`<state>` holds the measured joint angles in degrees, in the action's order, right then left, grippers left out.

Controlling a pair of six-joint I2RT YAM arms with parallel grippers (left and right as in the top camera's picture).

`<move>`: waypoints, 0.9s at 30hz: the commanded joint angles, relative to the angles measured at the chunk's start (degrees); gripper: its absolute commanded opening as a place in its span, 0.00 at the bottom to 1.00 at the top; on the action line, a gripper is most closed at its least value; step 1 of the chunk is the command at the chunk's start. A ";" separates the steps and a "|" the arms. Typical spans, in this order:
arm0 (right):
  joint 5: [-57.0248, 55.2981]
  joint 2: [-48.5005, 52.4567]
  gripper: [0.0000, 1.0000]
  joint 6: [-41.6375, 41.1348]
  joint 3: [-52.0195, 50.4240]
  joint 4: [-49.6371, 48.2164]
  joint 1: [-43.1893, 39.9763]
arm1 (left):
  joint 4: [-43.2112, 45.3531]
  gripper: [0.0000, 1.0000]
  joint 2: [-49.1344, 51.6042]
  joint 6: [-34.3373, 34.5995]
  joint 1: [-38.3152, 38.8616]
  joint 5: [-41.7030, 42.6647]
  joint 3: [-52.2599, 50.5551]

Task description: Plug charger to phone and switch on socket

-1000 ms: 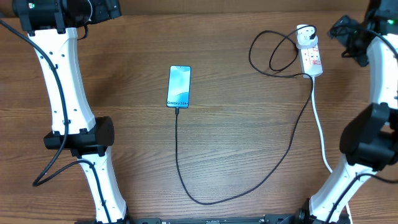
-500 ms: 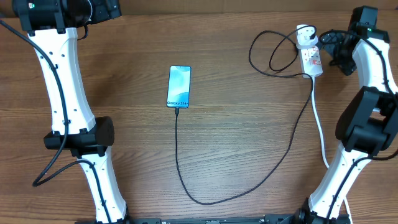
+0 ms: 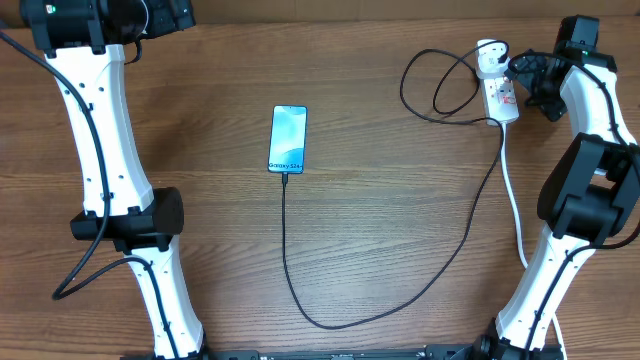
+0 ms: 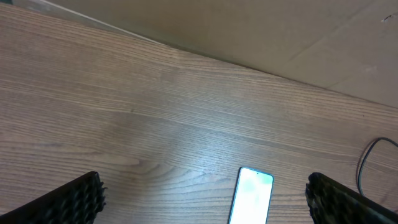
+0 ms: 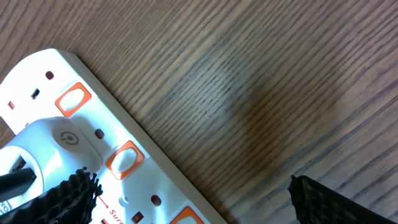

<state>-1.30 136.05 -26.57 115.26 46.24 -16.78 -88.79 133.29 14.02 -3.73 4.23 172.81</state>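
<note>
Charger (image 3: 284, 250) looks seated in the phone (image 3: 288, 138) at frame centre, so switching is the step in hand: right gripper (image 3: 528, 82), fingers wide apart and empty, hovers beside the socket (image 3: 503, 98) at upper right, next needing one fingertip pressed onto the red switch (image 5: 124, 157) by its plug.

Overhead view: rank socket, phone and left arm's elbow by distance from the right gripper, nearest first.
1. Socket: top right, just beside the right gripper.
2. Phone: mid-table, left of centre.
3. Left arm's elbow: far left side.
</note>
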 commanded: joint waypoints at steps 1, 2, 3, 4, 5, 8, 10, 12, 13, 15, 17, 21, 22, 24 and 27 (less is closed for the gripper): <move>0.11 0.85 1.00 -0.26 -0.20 -0.70 0.20 | -0.11 1.00 -0.24 0.59 0.42 -0.37 -0.22; 0.11 0.94 1.00 -0.26 -0.20 -0.74 0.20 | -0.11 0.99 -0.24 0.59 0.42 -0.37 -0.22; 0.09 1.05 1.00 -0.26 -0.20 -0.72 0.20 | -0.11 1.00 -0.24 0.59 0.42 -0.37 -0.22; 0.09 1.25 1.00 -0.26 -0.20 -0.74 0.20 | -0.11 1.00 -0.24 0.59 0.42 -0.39 -0.22; 0.09 1.38 1.00 -0.26 -0.20 -0.72 0.20 | -0.11 1.00 -0.24 0.59 0.42 -0.37 -0.22; 0.09 1.81 1.00 -0.46 -0.20 -0.70 0.20 | -0.11 0.99 -0.24 0.59 0.42 -0.37 -0.22; 0.09 2.14 1.00 -0.46 -0.20 -0.72 0.20 | -0.11 1.00 -0.24 0.59 0.42 -0.37 -0.22; 0.11 2.43 1.00 -0.48 -0.20 -0.70 0.20 | -0.11 1.00 -0.24 0.59 0.42 -0.37 -0.22; 0.09 2.60 1.00 -0.48 -0.20 -0.70 0.20 | -0.11 1.00 -0.24 0.59 0.42 -0.37 -0.22; 0.13 2.86 1.00 -0.52 -0.20 -0.76 0.22 | -0.11 1.00 -0.24 0.59 0.42 -0.37 -0.22; 0.13 3.17 1.00 -0.72 -0.20 -0.76 0.22 | -0.11 0.99 -0.24 0.59 0.42 -0.37 -0.22; 0.26 3.56 1.00 -0.72 -0.20 -0.74 0.31 | -0.11 1.00 -0.24 0.59 0.42 -0.37 -0.22; 0.35 3.58 1.00 -0.70 -0.20 -0.76 0.31 | -0.11 1.00 -0.24 0.59 0.42 -0.37 -0.22; 0.39 3.58 1.00 -0.70 -0.20 -0.81 0.31 | -0.11 1.00 -0.24 0.59 0.42 -0.37 -0.22; 0.55 3.58 1.00 -0.70 -0.20 -0.98 0.31 | -0.11 1.00 -0.24 0.59 0.42 -0.37 -0.22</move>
<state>-1.26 138.45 -26.96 115.26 45.67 -16.78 -88.79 133.29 14.02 -3.73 4.23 172.81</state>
